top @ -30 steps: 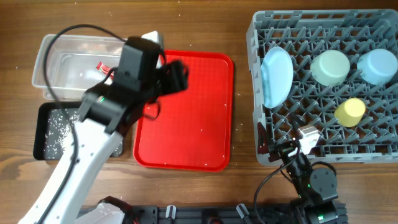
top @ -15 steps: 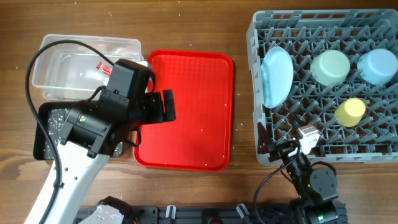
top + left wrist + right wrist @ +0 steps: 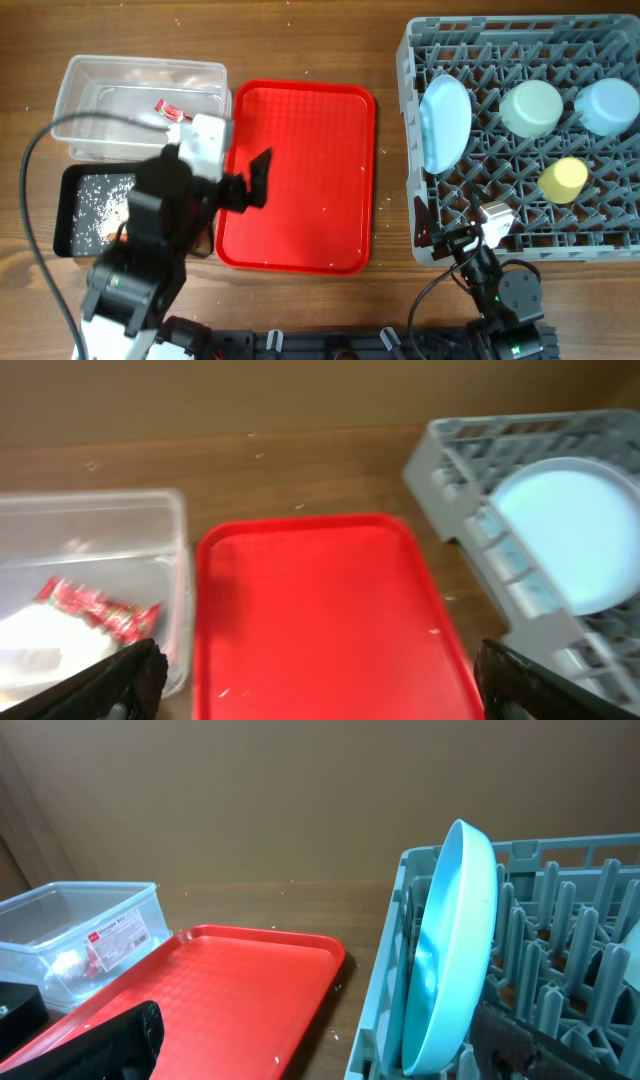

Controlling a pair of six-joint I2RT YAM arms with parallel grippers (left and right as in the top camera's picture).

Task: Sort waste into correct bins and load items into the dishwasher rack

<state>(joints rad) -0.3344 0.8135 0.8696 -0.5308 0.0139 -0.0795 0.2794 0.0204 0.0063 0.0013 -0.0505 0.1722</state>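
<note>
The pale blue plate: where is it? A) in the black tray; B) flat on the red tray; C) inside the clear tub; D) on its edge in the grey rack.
D: the pale blue plate stands on edge between the pegs of the grey rack.

Red serving tray (image 3: 300, 150), grey rack (image 3: 410, 60), pale blue plate (image 3: 445, 122), pale green bowl (image 3: 531, 108), yellow cup (image 3: 563, 179), white-flecked black tray (image 3: 62, 212)

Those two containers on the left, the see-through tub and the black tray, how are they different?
The clear tub is transparent with taller walls; the black tray is opaque and shallow. The clear tub holds a red wrapper; the black tray holds scattered pale crumbs. Both are rectangular and sit beside the red serving tray.
</note>
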